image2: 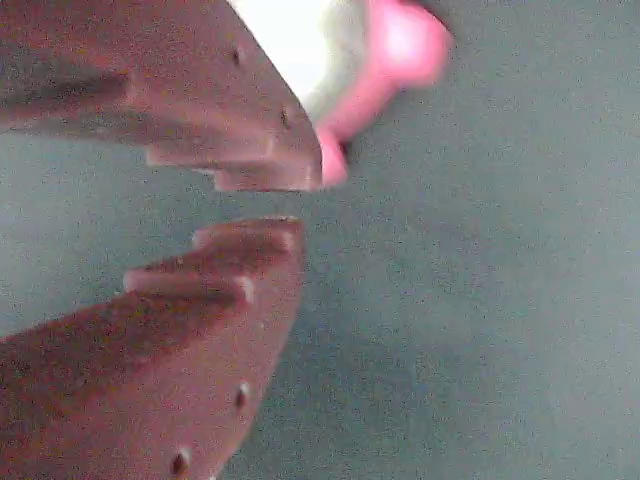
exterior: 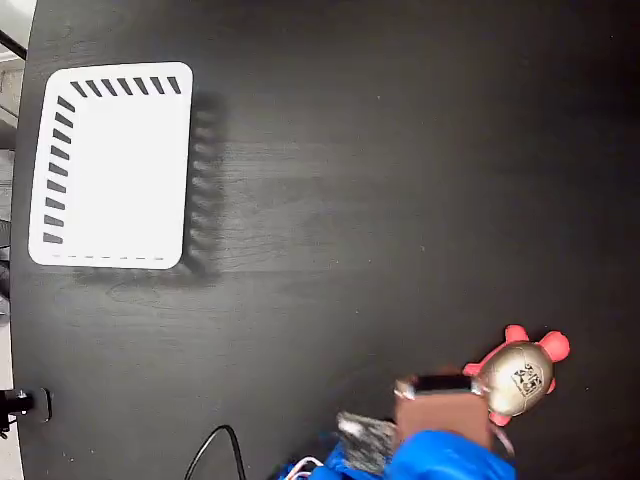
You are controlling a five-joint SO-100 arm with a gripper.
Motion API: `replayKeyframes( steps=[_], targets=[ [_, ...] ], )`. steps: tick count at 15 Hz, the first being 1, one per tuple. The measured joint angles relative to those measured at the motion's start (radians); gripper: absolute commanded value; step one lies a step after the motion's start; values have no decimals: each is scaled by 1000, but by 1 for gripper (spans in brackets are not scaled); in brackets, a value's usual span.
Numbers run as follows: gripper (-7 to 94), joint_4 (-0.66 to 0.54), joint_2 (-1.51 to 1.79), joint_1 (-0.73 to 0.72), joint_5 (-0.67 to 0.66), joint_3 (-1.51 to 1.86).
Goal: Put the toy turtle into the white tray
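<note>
The toy turtle (exterior: 520, 378) lies on the black table at the lower right of the fixed view, gold shell up, pink-red head and legs spread. The brown gripper body (exterior: 442, 412) sits right against its left side, with the blue arm behind it. In the wrist view my gripper (image2: 295, 205) has its two reddish-brown fingers almost together, with only a thin slit and nothing in it. The turtle (image2: 385, 60) shows blurred just behind the upper finger (image2: 200, 90), outside the jaws. The white tray (exterior: 115, 165) stands far off at the upper left and holds nothing.
A black cable (exterior: 215, 450) loops near the bottom edge, left of the arm. The table's left edge (exterior: 20, 300) runs just beyond the tray, with a small dark fitting (exterior: 25, 403) low on it.
</note>
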Motion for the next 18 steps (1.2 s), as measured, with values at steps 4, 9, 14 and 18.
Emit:
replayKeyframes(
  steps=[4, 9, 14, 18],
  targets=[
    [-1, -86, -35, 135, -270, 38],
    [1, -97, -270, 181, -465, -95],
    [35, -179, -407, 293, -652, -133],
    [43, -321, -460, 426, -663, -74]
  ],
)
